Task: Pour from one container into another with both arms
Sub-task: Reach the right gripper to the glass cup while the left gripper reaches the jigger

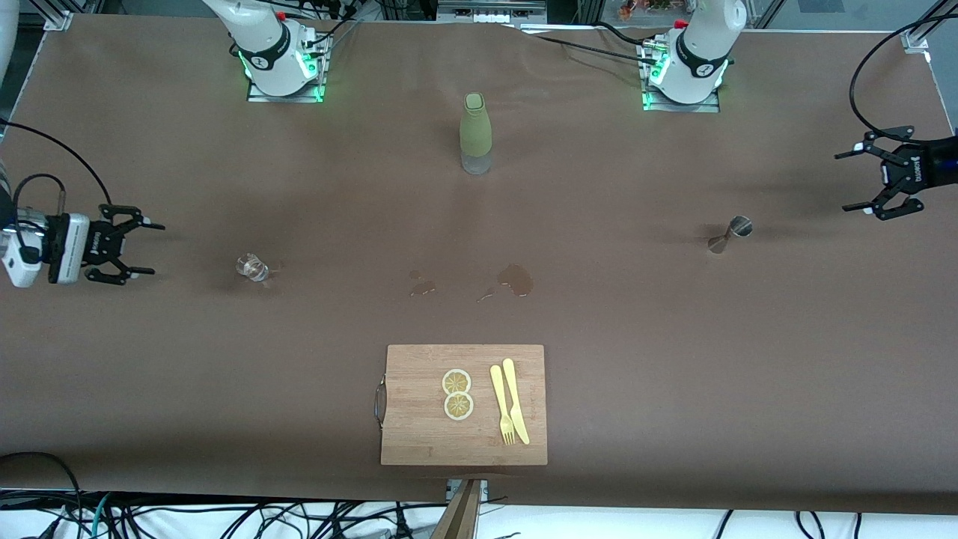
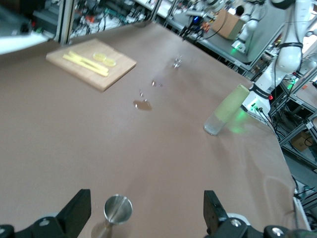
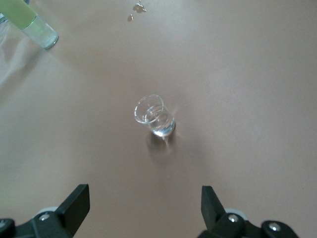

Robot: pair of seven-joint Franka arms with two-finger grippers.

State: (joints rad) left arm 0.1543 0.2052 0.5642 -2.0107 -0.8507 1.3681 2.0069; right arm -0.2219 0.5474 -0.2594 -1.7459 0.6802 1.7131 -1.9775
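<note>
Apparently both open grippers, right gripper (image 1: 142, 250) and left gripper (image 1: 855, 180), are facing slippery, breakable glass (image 1: 252, 267) and light, stiff jigger (image 1: 730, 233); grasp mid-wall and waist.

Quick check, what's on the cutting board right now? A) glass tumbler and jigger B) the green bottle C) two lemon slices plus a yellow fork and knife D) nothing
C: the cutting board carries two lemon slices beside a yellow fork and knife, while the glass tumbler, jigger and green bottle all stand on the bare table farther from the front camera.
</note>
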